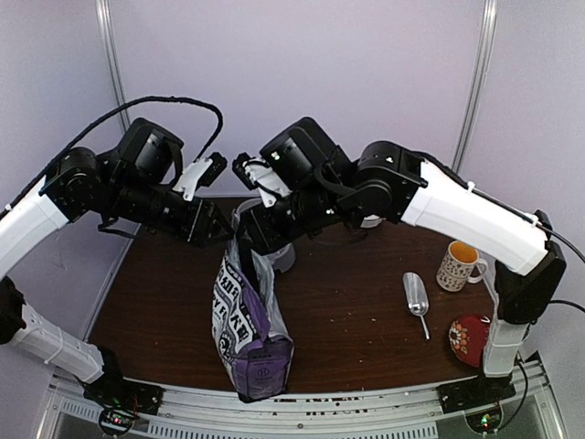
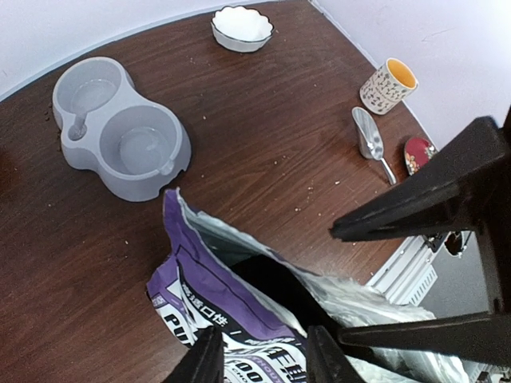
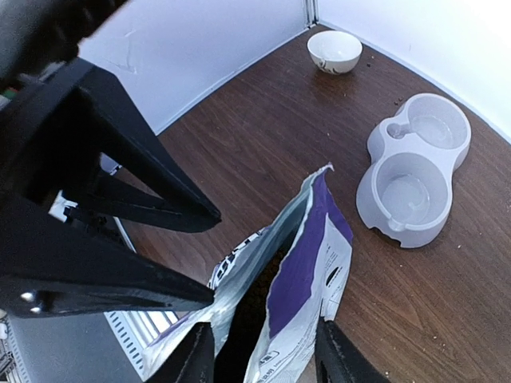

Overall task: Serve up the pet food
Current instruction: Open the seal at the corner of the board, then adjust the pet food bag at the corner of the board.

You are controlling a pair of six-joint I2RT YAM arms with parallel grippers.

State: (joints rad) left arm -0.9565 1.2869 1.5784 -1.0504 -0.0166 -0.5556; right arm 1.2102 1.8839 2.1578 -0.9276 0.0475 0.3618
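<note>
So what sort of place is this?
Probably a robot test cell, not a home: bare pale partition walls with metal posts, and a lone wooden table edged by an aluminium rail.

The bag (image 2: 200, 295) has a dark interior; pet food inside cannot be discerned. Both wrist views cut off its lower part. In the top view, the bowl (image 1: 285, 258) behind the bag is mostly hidden.

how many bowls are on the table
2: a grey double bowl just beyond the bag's open mouth, and a small white bowl farther back. Others may be hidden.
</note>
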